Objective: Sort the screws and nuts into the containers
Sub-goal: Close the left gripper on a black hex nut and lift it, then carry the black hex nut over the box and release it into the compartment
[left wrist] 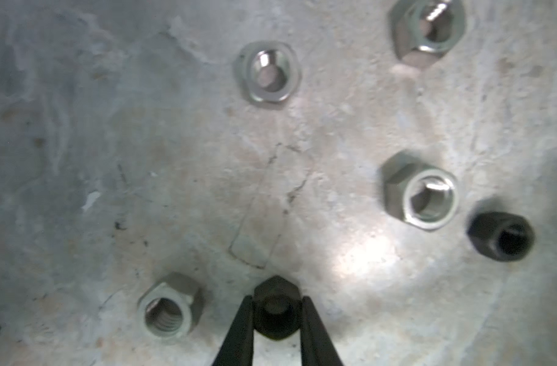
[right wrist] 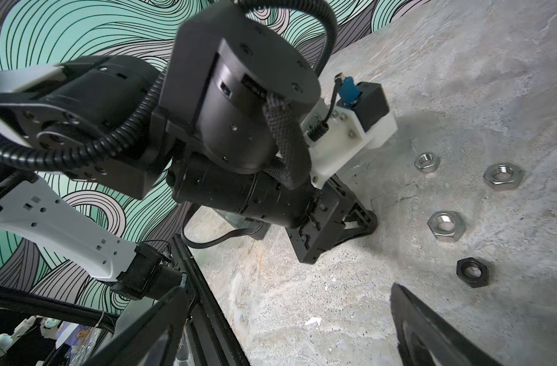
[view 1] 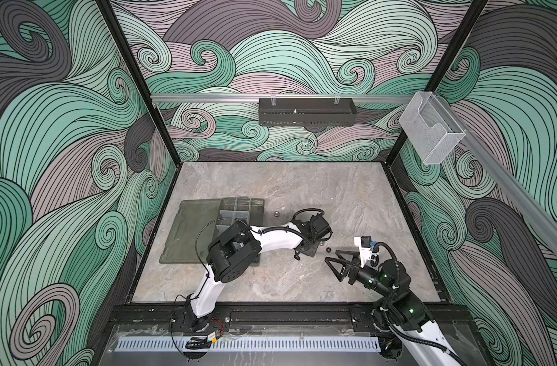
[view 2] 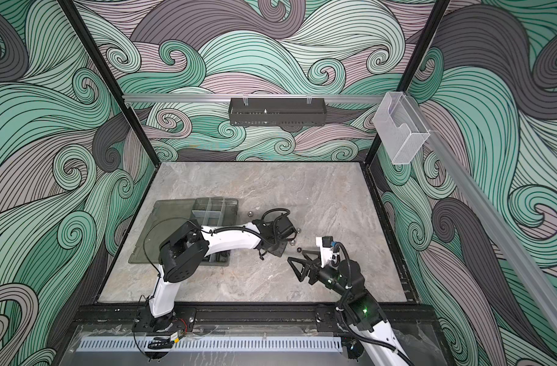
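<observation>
In the left wrist view my left gripper (left wrist: pixel 276 317) is shut on a small black nut (left wrist: pixel 276 286) that lies on the stone table; one finger (left wrist: pixel 239 332) presses each side. Around it lie silver nuts (left wrist: pixel 167 312) (left wrist: pixel 421 195) (left wrist: pixel 267 73) and another black nut (left wrist: pixel 500 236). In both top views the left gripper (view 1: pixel 307 252) (view 2: pixel 272 250) points down, right of the open organizer's containers (view 1: pixel 259 206) (view 2: pixel 232 206). My right gripper (view 1: pixel 331 258) (view 2: pixel 296 256) (right wrist: pixel 286 348) hovers open and empty beside a black nut (view 1: pixel 327 250) (right wrist: pixel 472 272). No screws show.
The organizer's lid (view 1: pixel 191 228) lies flat to the left, and the left arm covers part of the box. One small piece sits just right of the box. A black perforated tray (view 1: pixel 305 111) and a clear holder (view 1: pixel 431 126) hang on the walls.
</observation>
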